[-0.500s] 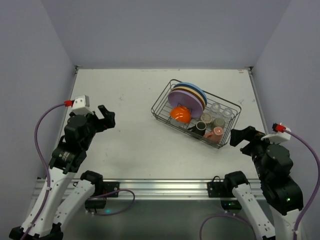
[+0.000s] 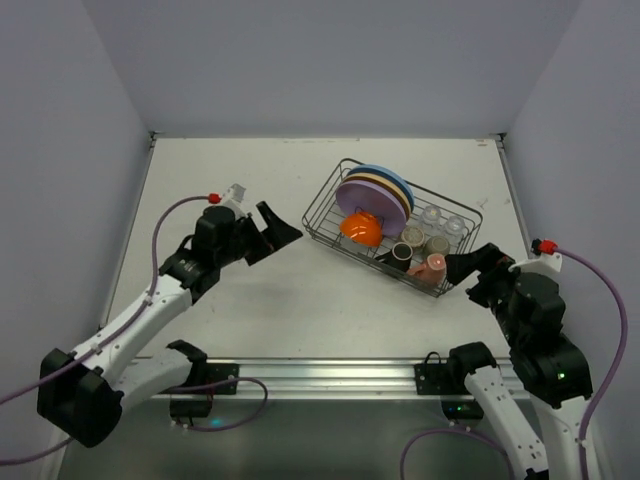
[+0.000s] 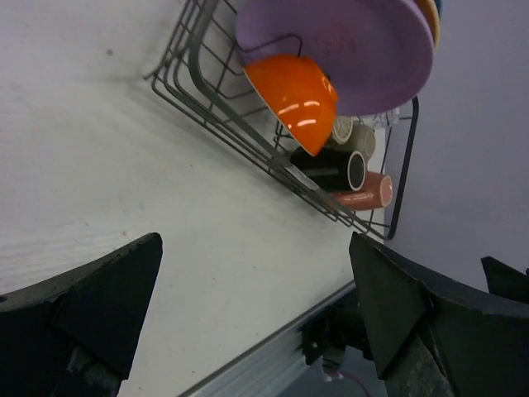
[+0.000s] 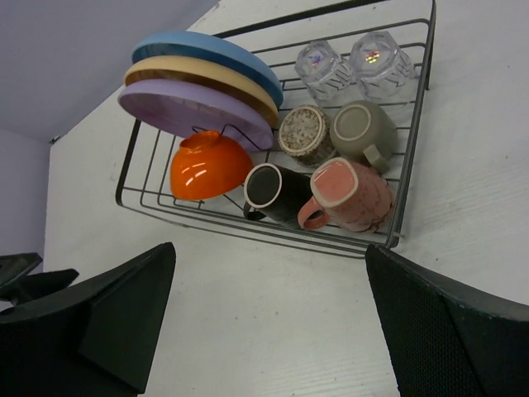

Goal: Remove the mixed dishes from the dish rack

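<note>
The black wire dish rack (image 2: 325, 192) sits right of the table's middle. It holds three upright plates, lilac (image 2: 370, 196), tan and light blue, an orange bowl (image 2: 361, 229), a dark brown mug (image 2: 398, 255), a pink mug (image 2: 429, 266), two olive-brown cups (image 4: 364, 129) and two clear glasses (image 2: 443, 218). My left gripper (image 2: 275, 233) is open and empty, just left of the rack. My right gripper (image 2: 472, 272) is open and empty at the rack's near right corner, next to the pink mug (image 4: 350, 193).
The white table (image 2: 230, 170) is walled by grey panels on three sides. A metal rail (image 2: 320, 372) runs along the near edge by the arm bases.
My left arm has swung right toward the rack's left end. My right gripper has moved slightly left and forward toward the rack's near corner. The dishes have not moved.
</note>
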